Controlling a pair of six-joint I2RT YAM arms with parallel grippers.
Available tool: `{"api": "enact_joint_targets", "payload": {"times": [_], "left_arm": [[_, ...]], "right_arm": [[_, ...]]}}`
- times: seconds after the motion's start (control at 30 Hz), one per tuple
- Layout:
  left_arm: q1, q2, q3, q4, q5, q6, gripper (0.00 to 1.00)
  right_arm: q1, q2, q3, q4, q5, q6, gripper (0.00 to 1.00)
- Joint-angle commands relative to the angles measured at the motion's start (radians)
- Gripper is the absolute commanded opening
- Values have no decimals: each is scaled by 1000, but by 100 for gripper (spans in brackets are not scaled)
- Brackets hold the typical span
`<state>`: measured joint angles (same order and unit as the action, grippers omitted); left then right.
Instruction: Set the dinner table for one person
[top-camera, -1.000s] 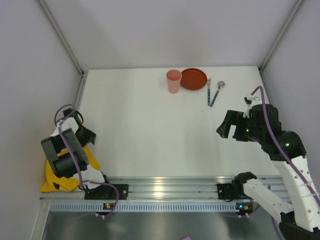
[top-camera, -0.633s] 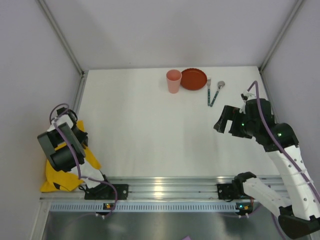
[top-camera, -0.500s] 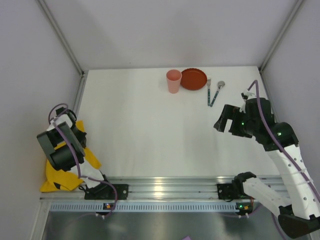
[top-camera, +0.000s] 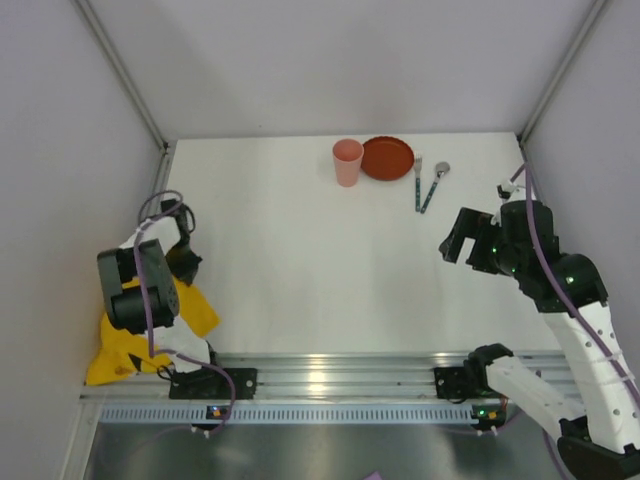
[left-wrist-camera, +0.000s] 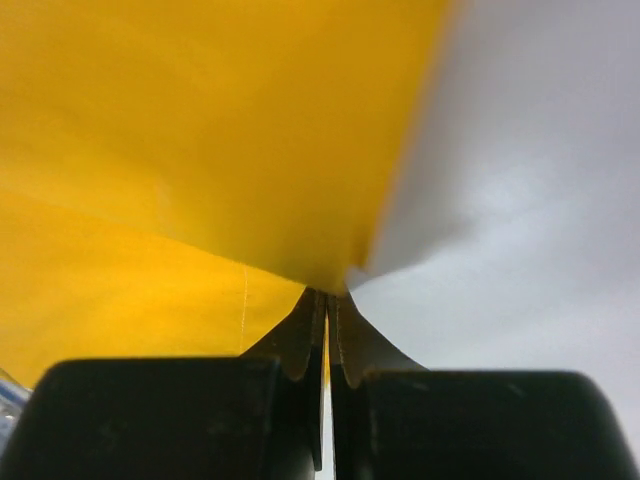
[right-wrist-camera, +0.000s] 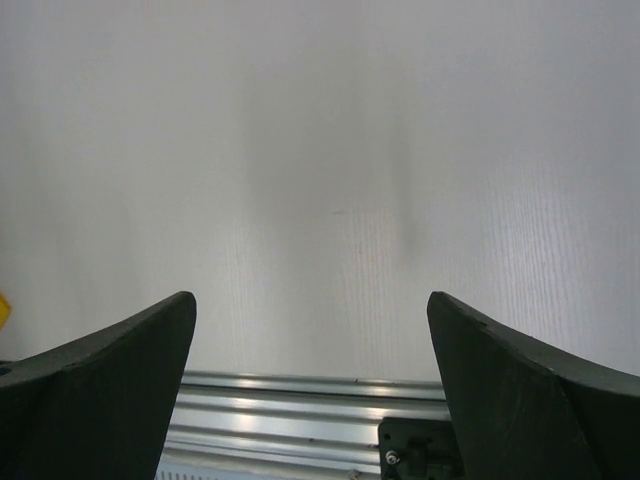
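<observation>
The dinner table (top-camera: 300, 270) is a white top with metal rails. At its near left corner lies a yellow cloth mat (top-camera: 198, 312), rumpled under my left arm. My left gripper (top-camera: 188, 272) is shut on the mat's edge. In the left wrist view the yellow cloth mat (left-wrist-camera: 200, 150) fills the left side, and a thin fold of it is pinched in the left gripper (left-wrist-camera: 326, 300). My right gripper (top-camera: 455, 245) hovers open over the table's right side. The right wrist view shows bare dinner table (right-wrist-camera: 320, 150) beyond the open right gripper (right-wrist-camera: 310, 297).
A pink cup (top-camera: 347, 162), a red plate (top-camera: 388, 157), a fork (top-camera: 418, 180) and a spoon (top-camera: 435, 186) sit in a row at the far edge. The silver front rail (right-wrist-camera: 300, 400) and both arm bases line the near edge. Grey walls enclose three sides.
My left gripper has shut on the yellow mat and drawn its edge up and to the right. The right arm drifted slightly left and then back to the right, staying open.
</observation>
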<state>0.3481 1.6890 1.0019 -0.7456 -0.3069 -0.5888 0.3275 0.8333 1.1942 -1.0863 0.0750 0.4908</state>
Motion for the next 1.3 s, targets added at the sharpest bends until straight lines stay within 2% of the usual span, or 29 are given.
{"api": "enact_joint_targets", "payload": {"times": [0.0,0.07,0.1,0.17,0.2,0.27,0.3,0.33,0.37,0.4,0.47,0.5,0.6,0.67,0.73,0.77,0.83,0.93,1.07,1.13,1.2,1.27], "left_arm": [[-304,8,19,-14,37,-153,0],[-444,32,65,-30,48,-248,0],[-574,47,137,-64,43,-275,0],[-693,119,228,-99,51,-336,0],[-797,150,332,-118,57,-350,0],[-885,245,438,-156,104,-373,0],[-962,276,546,-165,120,-378,0],[-997,305,599,-164,144,-376,3],[-1027,364,653,-164,184,-362,47],[-1081,392,772,-173,205,-352,72],[-1116,454,890,-217,235,-336,98],[-1138,463,982,-233,247,-339,98],[-1141,434,1037,-244,293,-364,98],[-1140,368,1029,-236,292,-346,98],[-1135,316,1017,-261,232,-332,98],[-1127,257,982,-267,204,-321,98],[-1108,151,930,-297,115,-319,98],[-1036,2,775,-313,59,-318,98],[-905,-162,550,-324,48,-301,98],[-882,-239,499,-337,40,-289,98],[-862,-278,442,-356,34,-287,97],[-854,-319,396,-388,29,-299,96]], "right_arm": [[13,-48,24,2,117,-23,100],[12,-72,15,0,138,-35,100],[10,-80,12,-3,144,-47,100],[10,-97,-2,-9,166,-55,100],[10,-105,-7,-11,172,-61,100],[11,-118,-19,-12,193,-63,100],[12,-122,-33,-12,201,-61,100],[10,-128,-39,-12,204,-58,100],[10,-131,-50,-11,209,-58,100],[10,-132,-54,-9,209,-57,100],[10,-128,-62,-1,209,-51,100],[10,-128,-64,0,209,-49,100],[10,-115,-64,23,204,-43,100],[11,-91,-64,66,134,-44,100],[10,-50,-70,118,16,-77,100],[10,-31,-85,179,-126,-81,100],[10,31,-134,303,-313,-64,100],[11,143,-201,481,-449,6,100],[12,341,-231,698,-543,60,100],[15,501,-196,796,-605,69,100],[22,663,-142,815,-618,59,100],[44,760,-47,810,-601,13,99]]}}
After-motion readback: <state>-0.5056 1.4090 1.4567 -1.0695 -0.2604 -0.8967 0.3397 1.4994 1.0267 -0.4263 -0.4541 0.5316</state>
